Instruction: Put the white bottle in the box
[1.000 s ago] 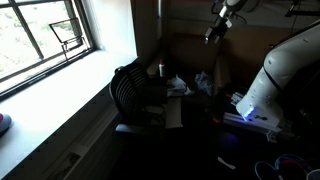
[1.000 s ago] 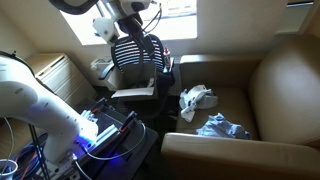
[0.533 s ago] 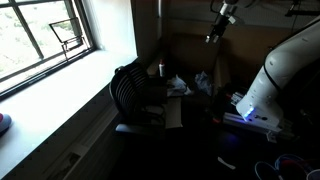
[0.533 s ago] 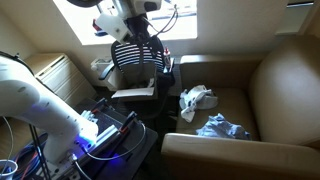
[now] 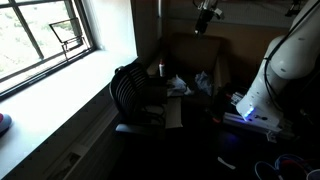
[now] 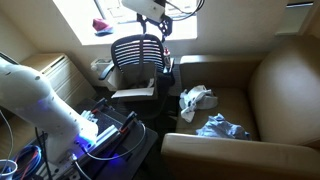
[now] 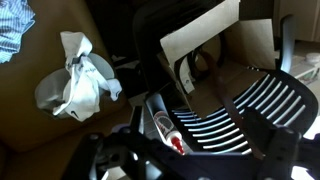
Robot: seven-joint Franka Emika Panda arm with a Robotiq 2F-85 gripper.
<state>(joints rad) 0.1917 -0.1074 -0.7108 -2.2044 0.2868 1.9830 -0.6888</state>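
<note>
The white bottle [image 7: 161, 122] is a small pale cylinder with a red mark, standing beside the black ribbed chair [image 7: 250, 108]. It also shows in both exterior views [image 5: 160, 70] [image 6: 168, 67], next to the chair [image 5: 130, 88] [image 6: 139, 55]. A cardboard box [image 7: 215, 45] lies on the chair, and shows in both exterior views [image 6: 134, 92] [image 5: 173, 112]. My gripper [image 7: 195, 152] is open and empty, high above the bottle near the top of both exterior views [image 5: 204, 20] [image 6: 161, 22].
A crumpled white cloth [image 7: 75, 82] [image 6: 195, 98] and a blue-white one [image 6: 222, 126] lie on the brown couch seat [image 6: 250, 100]. A window sill [image 5: 70, 95] runs behind the chair. The robot base with blue lights [image 5: 250, 112] [image 6: 100, 130] stands close by.
My gripper has moved up and sideways across the scene, now sitting higher over the chair and bottle. The bottle, chair and cloths have not moved.
</note>
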